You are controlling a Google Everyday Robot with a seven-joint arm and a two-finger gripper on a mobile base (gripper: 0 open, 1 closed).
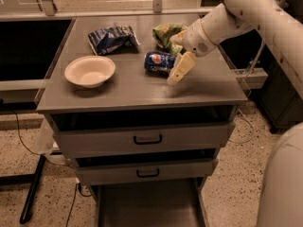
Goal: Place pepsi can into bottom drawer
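Right beside the gripper [174, 58], on its side toward the bowl, the pepsi can [158, 62] is lying on its side on the grey cabinet top [137, 91], with its round logo facing the camera. The gripper is hanging low over the top at the can's right end, and it is standing released: one cream finger [182, 67] is pointing down in front of the can's end, the other finger [176, 35] is showing behind it, and the two are wide apart. Whether the near finger is touching the can, I cannot tell. Just behind the gripper a green bag [163, 31] is lying, partly covered by it. Farther away, past the can, a blue-and-white chip bag [111, 38] is resting near the back, and a white bowl [90, 71] is sitting toward the front, well apart from the gripper. The white arm [246, 8] is reaching in from the upper right. Below the gripper two grey drawers with black handles [147, 139] are standing slightly out, and far under them the bottom drawer [147, 205] is standing pulled out toward the camera.
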